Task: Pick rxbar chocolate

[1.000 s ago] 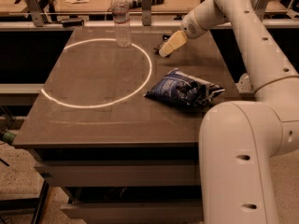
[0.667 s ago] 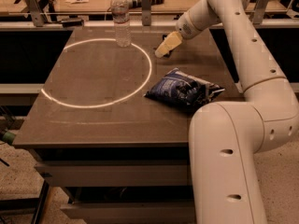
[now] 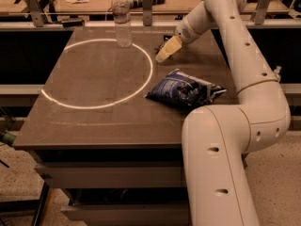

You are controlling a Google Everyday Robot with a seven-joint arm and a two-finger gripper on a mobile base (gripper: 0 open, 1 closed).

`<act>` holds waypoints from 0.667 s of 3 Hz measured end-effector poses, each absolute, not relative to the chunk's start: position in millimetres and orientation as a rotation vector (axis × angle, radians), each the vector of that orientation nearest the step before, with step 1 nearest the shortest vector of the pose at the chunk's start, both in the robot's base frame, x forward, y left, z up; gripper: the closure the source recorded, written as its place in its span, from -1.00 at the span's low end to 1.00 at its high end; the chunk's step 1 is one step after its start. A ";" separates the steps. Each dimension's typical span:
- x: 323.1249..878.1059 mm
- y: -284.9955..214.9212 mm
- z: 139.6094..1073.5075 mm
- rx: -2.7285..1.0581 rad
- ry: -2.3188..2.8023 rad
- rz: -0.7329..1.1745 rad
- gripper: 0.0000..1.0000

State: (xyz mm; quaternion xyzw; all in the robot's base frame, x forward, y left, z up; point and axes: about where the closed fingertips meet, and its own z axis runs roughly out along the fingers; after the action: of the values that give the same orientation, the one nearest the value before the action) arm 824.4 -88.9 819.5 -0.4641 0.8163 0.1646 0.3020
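Note:
My gripper point(image 3: 166, 50) hangs low over the back of the table, right of the white ring and behind the blue bag. A small dark shape point(image 3: 165, 37) shows just behind the gripper, at the back of the table. It may be the rxbar chocolate, but the gripper hides most of it. I cannot tell whether the gripper touches it.
A blue-and-white chip bag point(image 3: 182, 89) lies right of the middle of the dark table point(image 3: 94, 126). A clear water bottle point(image 3: 122, 19) stands at the back, on the edge of the white ring point(image 3: 101, 72). My arm crosses the table's right side. A railing and a workbench stand behind.
My gripper has moved a little to the left and lower over the back of the table. The bag and the bottle have not moved.

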 end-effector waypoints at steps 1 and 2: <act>820.3 -91.5 813.2 -1.235 2.194 0.448 -0.67; 816.9 -92.6 810.1 -1.242 2.212 0.455 -0.22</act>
State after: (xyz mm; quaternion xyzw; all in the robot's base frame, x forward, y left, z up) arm 816.9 -92.6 810.1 -0.4629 0.8243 0.1695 0.2785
